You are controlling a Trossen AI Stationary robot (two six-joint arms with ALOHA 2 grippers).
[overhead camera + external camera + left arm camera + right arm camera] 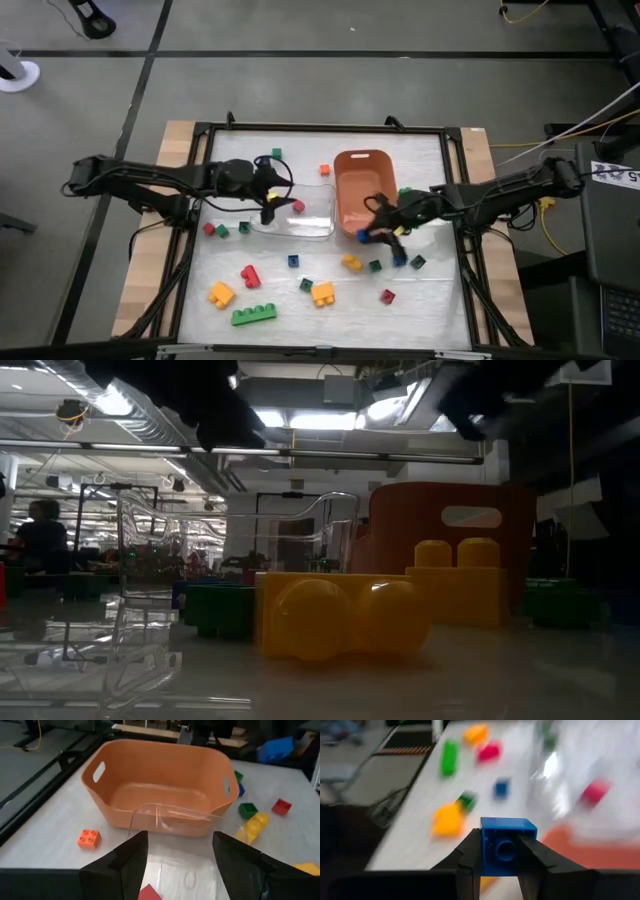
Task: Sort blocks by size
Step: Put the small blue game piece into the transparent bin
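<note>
My right gripper (372, 232) is shut on a small blue brick (507, 847), just off the near edge of the orange bin (362, 190). My left gripper (177, 865) is open and empty over the clear tray (292, 218), which holds a small red brick (298, 206). The same red brick (149, 893) shows under the left fingers in the left wrist view. Loose bricks lie on the table: a long green one (254, 314), yellow ones (221, 294) (323, 293), a red one (250, 275) and several tiny cubes. My right gripper pinches the blue brick's two opposite sides (487, 851) between its two fingers (470, 862). The fingers point toward the table's left and slant down. The brick sits square between the fingertips with a round-marked face toward the wrist camera. It looks clear of the table.
The orange bin (160, 790) stands beside the clear tray (165, 812), and a small orange brick (89, 838) lies on its far side. In the low view, yellow bricks (345, 615) lie in front of the bin (450, 535). People show in the room beyond.
</note>
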